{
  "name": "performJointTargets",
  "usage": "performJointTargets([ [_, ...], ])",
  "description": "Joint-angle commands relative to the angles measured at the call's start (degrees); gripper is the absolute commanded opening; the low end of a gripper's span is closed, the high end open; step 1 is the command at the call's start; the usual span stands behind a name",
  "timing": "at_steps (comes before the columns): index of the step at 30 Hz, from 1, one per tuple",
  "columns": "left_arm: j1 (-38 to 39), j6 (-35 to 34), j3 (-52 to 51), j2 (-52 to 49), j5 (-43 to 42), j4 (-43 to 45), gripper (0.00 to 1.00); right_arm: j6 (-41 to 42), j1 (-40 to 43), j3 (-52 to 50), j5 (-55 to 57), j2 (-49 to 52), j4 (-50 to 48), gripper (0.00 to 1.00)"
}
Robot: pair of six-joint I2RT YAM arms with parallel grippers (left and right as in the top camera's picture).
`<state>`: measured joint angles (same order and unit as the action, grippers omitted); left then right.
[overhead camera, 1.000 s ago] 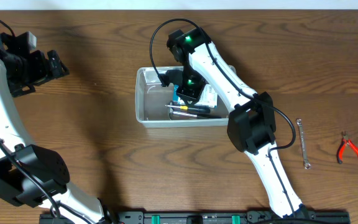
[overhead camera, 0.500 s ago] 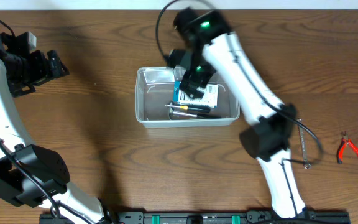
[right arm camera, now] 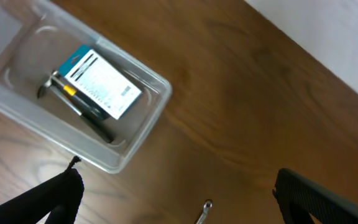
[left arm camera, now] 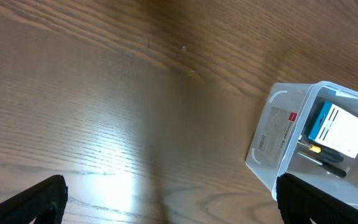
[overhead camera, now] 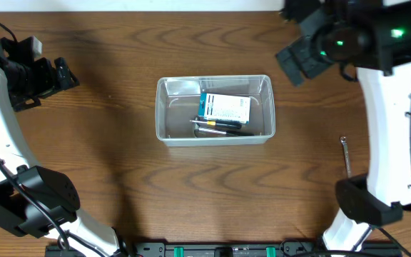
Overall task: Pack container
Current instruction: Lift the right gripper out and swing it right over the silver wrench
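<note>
The clear plastic container [overhead camera: 161, 107] sits mid-table. Inside it lie a blue-and-white box [overhead camera: 224, 108] and dark slim tools with an orange band [overhead camera: 220, 126]. My right gripper [overhead camera: 298, 57] hangs open and empty high over the table, off the container's far right corner. Its wrist view looks down on the container [right arm camera: 126, 152], the box [right arm camera: 101, 84] and the tools [right arm camera: 82, 109], with its fingers [right arm camera: 48, 199] spread wide. My left gripper [overhead camera: 61, 74] is far to the left, open and empty. Its wrist view catches the container [left arm camera: 275, 137] at the right.
A silver wrench [overhead camera: 346, 153] lies on the wood to the right of the container, partly hidden by my right arm; its end shows between the right fingers [right arm camera: 205, 207]. A pale wall edges the table's far side.
My right gripper opened, rose out of the container and swung up to the right, leaving the blue-and-white box inside. The left arm has not moved.
</note>
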<state>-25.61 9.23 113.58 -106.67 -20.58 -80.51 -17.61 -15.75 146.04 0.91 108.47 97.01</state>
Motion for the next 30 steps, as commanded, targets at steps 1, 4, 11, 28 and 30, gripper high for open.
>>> performJointTargets([
  [1,0.02,0.33,-0.11,-0.59,0.68,0.02,0.98,4.39,1.7,-5.53,0.17,-5.2,0.33,0.99],
  [4,0.02,0.33,-0.11,-0.59,0.68,0.02,0.98,5.68,3.48,-15.54,0.15,-11.21,0.33,0.99],
  [11,0.02,0.33,-0.11,-0.59,0.68,0.02,0.98,9.88,7.19,-41.83,0.17,-26.01,-2.56,0.99],
  [28,0.02,0.33,-0.11,-0.59,0.68,0.02,0.98,14.12,28.5,-67.84,-2.84,-25.4,-14.03,0.94],
  [30,0.02,0.33,-0.11,-0.59,0.68,0.02,0.98,14.14,30.34,-67.84,-3.34,-23.91,-14.03,0.99],
])
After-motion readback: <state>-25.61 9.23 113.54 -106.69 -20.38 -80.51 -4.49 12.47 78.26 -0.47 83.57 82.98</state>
